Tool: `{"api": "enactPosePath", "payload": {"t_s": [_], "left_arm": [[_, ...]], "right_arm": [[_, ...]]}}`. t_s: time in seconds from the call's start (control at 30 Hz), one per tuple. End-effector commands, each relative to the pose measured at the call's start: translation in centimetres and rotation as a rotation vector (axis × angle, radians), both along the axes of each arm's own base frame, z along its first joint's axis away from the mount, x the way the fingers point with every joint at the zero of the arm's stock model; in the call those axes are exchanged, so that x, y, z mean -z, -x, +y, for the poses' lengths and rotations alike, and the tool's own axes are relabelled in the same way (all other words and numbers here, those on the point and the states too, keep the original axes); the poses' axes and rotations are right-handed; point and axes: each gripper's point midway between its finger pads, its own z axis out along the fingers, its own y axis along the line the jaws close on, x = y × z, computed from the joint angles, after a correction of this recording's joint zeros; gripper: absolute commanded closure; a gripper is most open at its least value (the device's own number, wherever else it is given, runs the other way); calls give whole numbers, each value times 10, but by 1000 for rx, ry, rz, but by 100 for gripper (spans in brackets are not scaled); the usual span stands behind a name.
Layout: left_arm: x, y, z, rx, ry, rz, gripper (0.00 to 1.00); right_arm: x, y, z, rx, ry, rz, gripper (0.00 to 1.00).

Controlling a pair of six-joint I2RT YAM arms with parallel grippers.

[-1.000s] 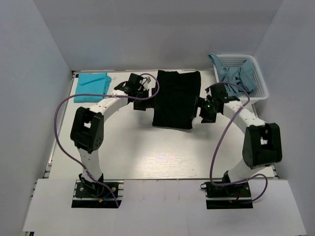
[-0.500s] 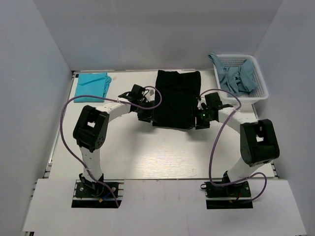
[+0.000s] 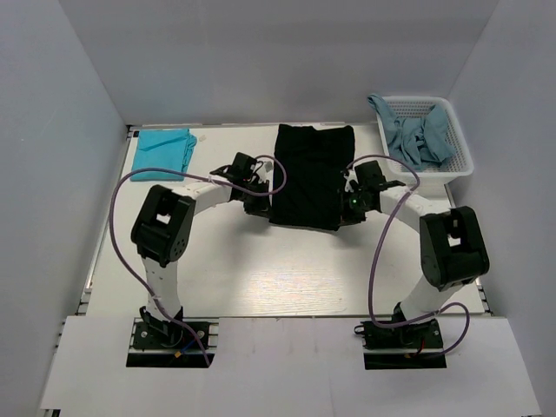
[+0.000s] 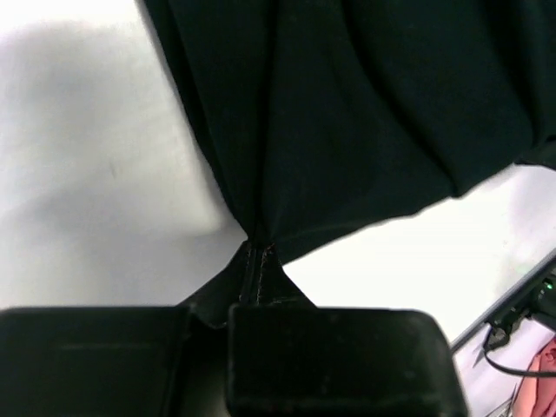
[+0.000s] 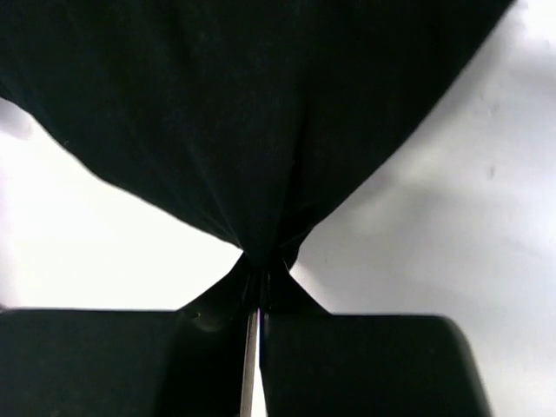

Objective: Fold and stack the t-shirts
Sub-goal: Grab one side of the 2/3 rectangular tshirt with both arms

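Closer in than a second ago: left arm [image 3: 204, 187] and right arm [image 3: 404, 201], then off to either side of the black t-shirt [image 3: 311, 174], now at its two near corners. Left jaws and right jaws no longer spread wide, now pressed together on cloth.

Seen from the top view alone: black t-shirt flat at the far middle of the table [image 3: 261, 269], folded into a tall rectangle, near hem slightly slanted. Teal t-shirt [image 3: 163, 152] folded at the far left corner, well apart. Greyish-blue t-shirts [image 3: 417, 135] heaped in the white mesh basket [image 3: 462, 149] at the far right, one draped over its left rim. Grip itself too small to tell there.

Seen from the left wrist view alone: left jaws pinching a bunched tip of the hem, creases fanning up and away over the white table. Seen from the right wrist view alone: right jaws pinching the other corner likewise, dark folds radiating from the pinch, the table bright on both sides.
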Motion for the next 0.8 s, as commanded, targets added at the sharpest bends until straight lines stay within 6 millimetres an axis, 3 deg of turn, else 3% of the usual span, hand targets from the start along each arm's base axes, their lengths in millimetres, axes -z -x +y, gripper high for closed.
{"api": "enactPosePath", "payload": {"t_s": [0.0,0.07,0.1,0.2,0.27,0.3,0.33,0.37,0.4,0.43,0.5,0.6,0.77], "left_arm": [[-59,-3,0,-21,59,-140,100],[-65,7,5,-30,66,-139,100],[-70,17,11,-45,55,-122,100],[-71,44,17,-43,67,-53,100],[-71,71,31,-51,44,1,100],[-68,85,37,-59,33,31,100],[-71,96,39,-50,27,42,100],[-90,107,36,-39,85,35,100],[-91,121,35,-31,101,66,100],[-96,126,34,-31,125,72,100],[-110,148,25,8,191,115,100],[-115,161,26,16,196,136,100],[-144,139,33,-58,151,22,100]], "right_arm": [[-22,20,-11,16,33,34,100],[-30,29,-17,22,62,30,100],[-30,47,-18,7,54,76,100],[-31,76,-17,-23,24,115,100],[-28,105,-20,-53,20,193,100],[-35,111,-19,-62,11,176,100],[-36,122,-18,-77,6,206,100],[-39,133,-18,-97,-2,219,100],[-41,138,-17,-105,-11,228,100],[-52,152,-2,-154,-90,260,100],[-61,157,5,-176,-132,261,100],[-80,164,13,-210,-161,257,100],[-108,135,-3,-105,-45,167,100]]}}
